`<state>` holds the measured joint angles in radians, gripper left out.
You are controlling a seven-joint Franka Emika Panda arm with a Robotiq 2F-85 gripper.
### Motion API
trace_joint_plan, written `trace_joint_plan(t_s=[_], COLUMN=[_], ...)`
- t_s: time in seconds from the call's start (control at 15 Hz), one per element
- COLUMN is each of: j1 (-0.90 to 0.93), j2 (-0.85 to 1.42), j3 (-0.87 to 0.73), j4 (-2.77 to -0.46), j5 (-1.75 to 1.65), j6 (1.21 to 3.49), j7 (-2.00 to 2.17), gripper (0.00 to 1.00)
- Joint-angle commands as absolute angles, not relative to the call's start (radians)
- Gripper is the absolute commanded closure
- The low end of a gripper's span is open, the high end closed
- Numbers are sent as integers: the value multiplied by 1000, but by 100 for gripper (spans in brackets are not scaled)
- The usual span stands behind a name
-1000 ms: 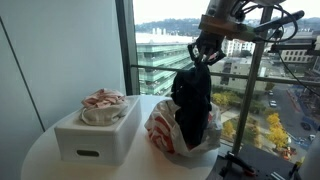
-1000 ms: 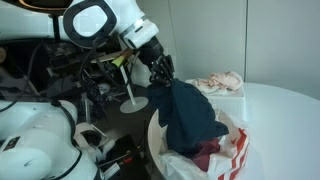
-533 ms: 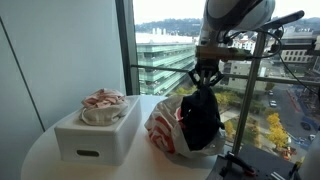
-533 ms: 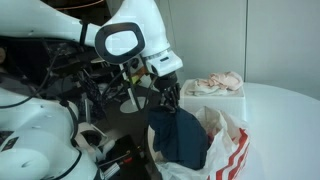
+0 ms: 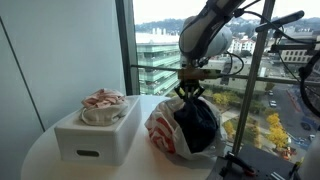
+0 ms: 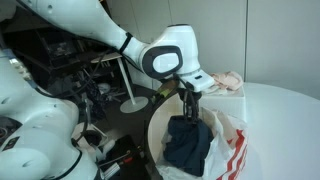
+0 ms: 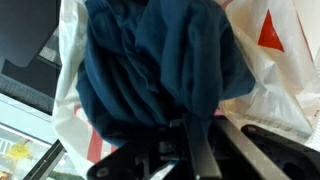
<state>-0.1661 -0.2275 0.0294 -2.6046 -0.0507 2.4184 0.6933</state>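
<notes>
The pincer (image 5: 189, 92) was clenched on the top of a dark blue garment (image 5: 196, 124). Most of the garment sat inside the red-and-white bag (image 5: 160, 132) on the desk (image 5: 40, 160), right of the white box (image 5: 95, 138). The garment was not yet let go.

No text, label, brand, number or sign can be read in any view. The white plastic bag with red print (image 5: 160, 135) shows only red patches in both exterior views (image 6: 236, 150), too small and crumpled to make out letters. In the wrist view the bag's red mark (image 7: 272, 35) is a bare shape with no legible lettering.
</notes>
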Motion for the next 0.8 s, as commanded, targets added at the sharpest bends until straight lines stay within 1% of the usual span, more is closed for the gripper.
trace_joint_plan(t_s=[0.0, 0.27, 0.73], j1=[-161, -133, -82], j2=[-79, 58, 275], j3=[26, -8, -50], j4=[-2442, -2322, -2225], j5=[-103, -64, -15], j6=[2446, 2425, 2475], j7=[721, 690, 675], gripper=[97, 97, 97])
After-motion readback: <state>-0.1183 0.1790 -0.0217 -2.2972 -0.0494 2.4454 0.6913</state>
